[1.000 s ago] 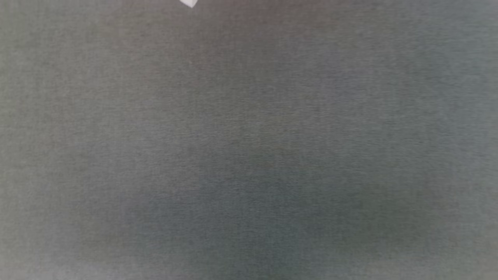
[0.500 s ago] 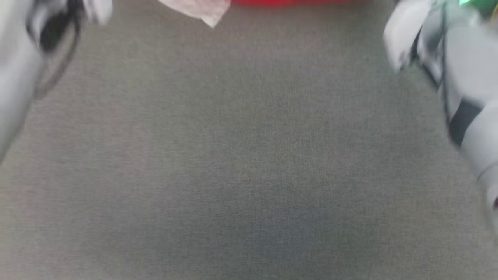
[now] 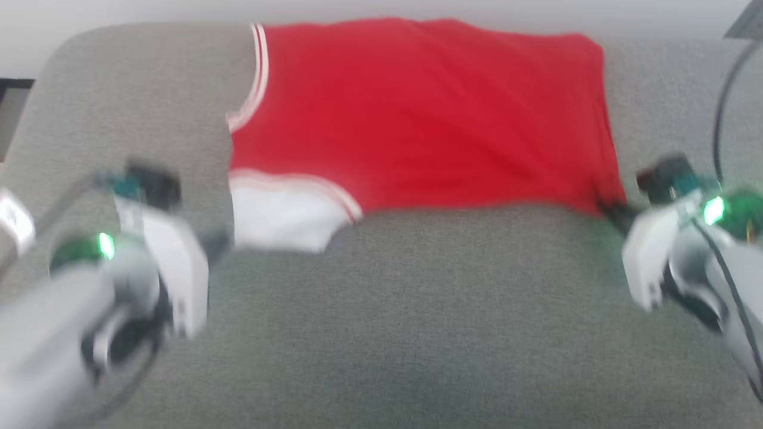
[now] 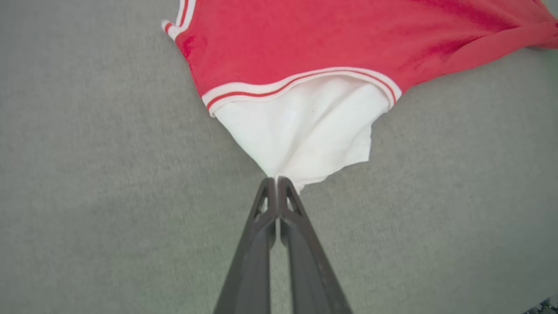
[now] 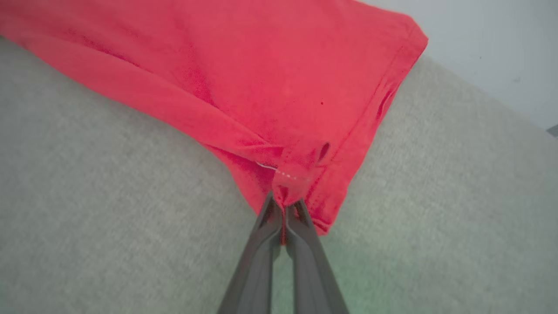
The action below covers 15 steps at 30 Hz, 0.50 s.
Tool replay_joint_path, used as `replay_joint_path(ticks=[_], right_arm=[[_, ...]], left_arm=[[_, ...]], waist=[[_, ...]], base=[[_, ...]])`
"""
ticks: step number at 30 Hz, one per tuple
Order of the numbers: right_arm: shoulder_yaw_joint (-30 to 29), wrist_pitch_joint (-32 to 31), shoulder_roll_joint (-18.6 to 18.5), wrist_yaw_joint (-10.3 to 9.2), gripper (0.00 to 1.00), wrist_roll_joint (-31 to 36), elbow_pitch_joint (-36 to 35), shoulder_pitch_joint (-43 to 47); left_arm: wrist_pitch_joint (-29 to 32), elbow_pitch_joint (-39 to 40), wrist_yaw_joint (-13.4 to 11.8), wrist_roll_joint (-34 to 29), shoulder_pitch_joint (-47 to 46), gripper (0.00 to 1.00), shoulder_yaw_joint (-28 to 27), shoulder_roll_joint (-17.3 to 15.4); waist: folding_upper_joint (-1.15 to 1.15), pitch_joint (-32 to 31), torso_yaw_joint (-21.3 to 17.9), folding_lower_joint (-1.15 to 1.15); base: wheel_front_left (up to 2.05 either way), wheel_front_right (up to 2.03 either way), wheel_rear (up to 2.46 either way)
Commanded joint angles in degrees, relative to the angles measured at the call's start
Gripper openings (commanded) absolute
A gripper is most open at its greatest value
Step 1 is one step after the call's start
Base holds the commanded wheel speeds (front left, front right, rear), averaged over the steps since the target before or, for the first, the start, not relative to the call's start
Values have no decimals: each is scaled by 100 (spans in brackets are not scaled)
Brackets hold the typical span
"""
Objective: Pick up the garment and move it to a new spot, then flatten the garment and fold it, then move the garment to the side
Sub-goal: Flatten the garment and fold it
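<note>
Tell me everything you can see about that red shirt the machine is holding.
The shirt is a red jersey-like knit with a white short sleeve edged in red-and-white striped trim, with more such trim along a curved edge nearby. It lies spread sideways on a grey woven surface, mostly flat with a few soft wrinkles. The left hand is pinched shut on the sleeve's tip, and the right hand is pinched shut on a bunched corner of the red hem.

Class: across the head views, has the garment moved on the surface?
Cannot tell: the view tilted; the grey surface beside the garment offers no fixed mark.
</note>
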<state>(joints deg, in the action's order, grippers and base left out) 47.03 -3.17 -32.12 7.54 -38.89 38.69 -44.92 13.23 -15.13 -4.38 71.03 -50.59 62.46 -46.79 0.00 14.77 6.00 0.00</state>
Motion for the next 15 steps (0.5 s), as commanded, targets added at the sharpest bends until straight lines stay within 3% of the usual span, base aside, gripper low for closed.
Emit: replay_joint_path(ticks=[1, 2, 6, 15], right_arm=[[67, -131, -251, -10, 0, -237, -423, 377], [116, -305, -566, -10, 0, -494, -908, 804], [96, -703, -1047, -9, 0, -819, -1695, 1560], [-222, -1434, -1691, -6, 0, -1275, -2824, 2880]], left_arm=[[32, 496, -326, 128, 405, 0, 38, -244], [4, 1130, -714, 344, 848, 0, 50, -522], [-50, 2122, -1373, 706, 1605, 0, 88, -1047], [-133, 3400, -2291, 1429, 2601, 0, 140, -1695]], waist=[[0, -90, 64, 0], [0, -119, 89, 0], [0, -143, 98, 0], [0, -126, 76, 0]], base=[[0, 0, 0], [0, 0, 0], [0, 0, 0], [0, 0, 0]])
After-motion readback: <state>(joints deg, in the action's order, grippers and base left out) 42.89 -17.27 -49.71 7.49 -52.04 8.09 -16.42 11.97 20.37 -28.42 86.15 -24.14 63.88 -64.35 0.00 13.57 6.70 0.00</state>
